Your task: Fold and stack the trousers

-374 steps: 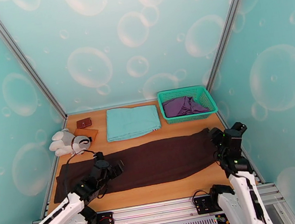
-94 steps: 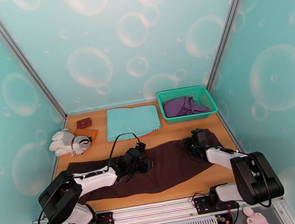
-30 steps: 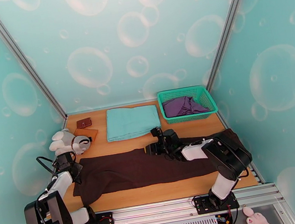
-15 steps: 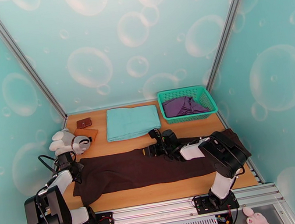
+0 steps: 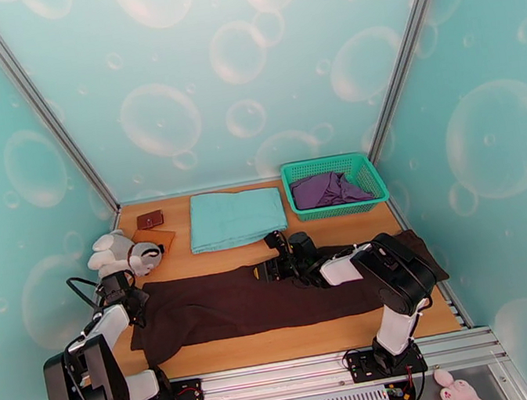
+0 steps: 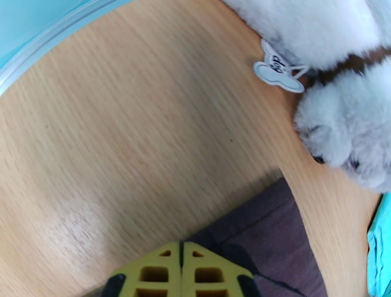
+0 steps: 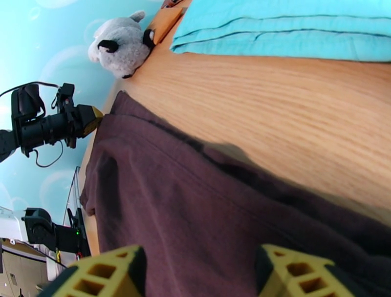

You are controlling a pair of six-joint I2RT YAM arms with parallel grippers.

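Observation:
The dark brown trousers (image 5: 239, 303) lie stretched left to right across the wooden table (image 5: 285, 342). My left gripper (image 5: 138, 301) is at their far left corner. In the left wrist view its yellow fingers (image 6: 156, 268) are pressed together, and the edge of the trousers (image 6: 273, 239) runs into the closed tips. My right gripper (image 5: 262, 273) hovers low over the far edge near the middle. In the right wrist view its jaws stand wide apart above the trousers (image 7: 195, 195), with nothing between them.
A folded teal cloth (image 5: 236, 217) lies behind the trousers. A green basket (image 5: 298, 199) with a purple garment (image 5: 327, 188) stands at the back right. A grey-white plush toy (image 5: 121, 254) and a small brown wallet (image 5: 150, 219) sit at the back left, close to my left gripper.
My left gripper has closed at the trousers' far left corner over the last second. My right gripper has crept slightly left along the far edge and stays open.

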